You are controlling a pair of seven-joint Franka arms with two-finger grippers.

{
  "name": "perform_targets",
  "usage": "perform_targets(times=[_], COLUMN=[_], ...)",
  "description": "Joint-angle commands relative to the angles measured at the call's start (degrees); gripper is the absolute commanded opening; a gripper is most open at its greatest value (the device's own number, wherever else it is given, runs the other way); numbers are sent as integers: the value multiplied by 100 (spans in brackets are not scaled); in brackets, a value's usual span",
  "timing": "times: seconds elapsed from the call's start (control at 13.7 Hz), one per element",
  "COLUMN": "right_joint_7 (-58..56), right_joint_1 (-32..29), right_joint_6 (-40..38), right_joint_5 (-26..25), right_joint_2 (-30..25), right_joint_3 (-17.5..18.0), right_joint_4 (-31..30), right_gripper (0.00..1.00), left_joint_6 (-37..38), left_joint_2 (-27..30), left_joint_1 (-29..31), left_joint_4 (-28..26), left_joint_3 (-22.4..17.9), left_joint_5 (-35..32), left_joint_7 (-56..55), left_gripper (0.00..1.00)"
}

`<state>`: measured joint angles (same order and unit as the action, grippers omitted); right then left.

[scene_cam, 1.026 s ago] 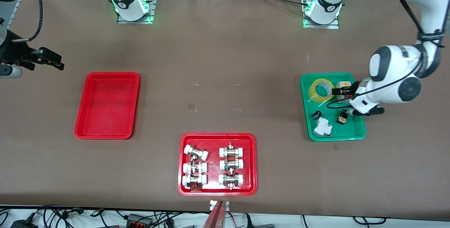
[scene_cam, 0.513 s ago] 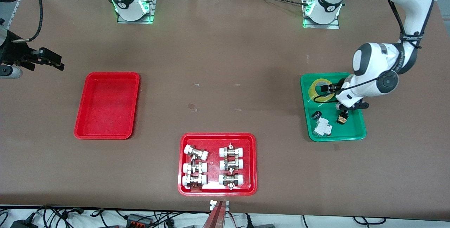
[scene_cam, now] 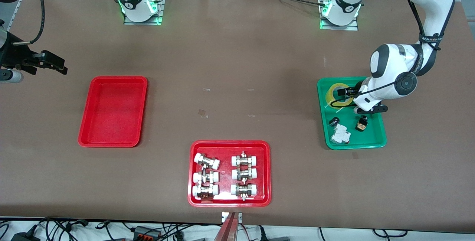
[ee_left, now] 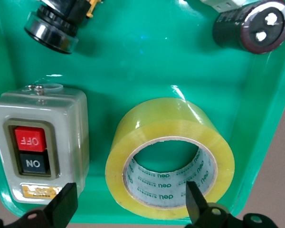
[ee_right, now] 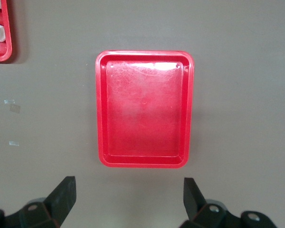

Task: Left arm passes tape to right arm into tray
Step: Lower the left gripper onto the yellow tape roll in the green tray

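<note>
Jaws of the left gripper, wide open and empty, have moved over the tape.

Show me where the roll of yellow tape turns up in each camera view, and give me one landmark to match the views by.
Front view: the tape lies in the green tray, at the tray's end farther from the camera, under the left gripper.
Left wrist view: the tape fills the middle, beside a grey on/off switch box.
Right wrist view: not in it; only the plain red tray shows.
Shared landmark: the green tray, in the front and left wrist views.
</note>
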<state>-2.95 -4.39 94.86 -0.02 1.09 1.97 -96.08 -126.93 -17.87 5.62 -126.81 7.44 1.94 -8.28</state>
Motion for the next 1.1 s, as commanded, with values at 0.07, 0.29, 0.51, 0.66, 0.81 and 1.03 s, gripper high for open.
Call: perform_targets(times=[0.07, 0.29, 0.51, 0.66, 0.81, 1.03], right_joint_7=[-12, -21, -12, -12, -21, -12], right_joint_1=[-88, -106, -115, -115, -115, -115], right_joint_6=[-12, -12, -12, -12, -12, -12], right_joint_5=[20, 55, 55, 55, 55, 55], right_joint_2=[40, 58, 76, 76, 76, 76], right_joint_3=[66, 66, 58, 58, 58, 58], right_joint_4=[89, 89, 89, 89, 89, 89], right_gripper=[100, 100, 100, 100, 100, 100], left_joint_6=[-288, -306, -306, -306, -306, -254], left_joint_2=[108, 108, 64, 64, 55, 73], left_joint_1=[89, 89, 89, 89, 89, 80], left_joint_4=[-265, -301, -301, -301, -301, -283], left_joint_3=[91, 91, 91, 91, 91, 91], left_joint_5=[-71, -71, -71, -71, -71, -89], left_joint_7=[-95, -139, -209, -218, -218, -148], left_gripper=[98, 89, 64, 53, 41, 18])
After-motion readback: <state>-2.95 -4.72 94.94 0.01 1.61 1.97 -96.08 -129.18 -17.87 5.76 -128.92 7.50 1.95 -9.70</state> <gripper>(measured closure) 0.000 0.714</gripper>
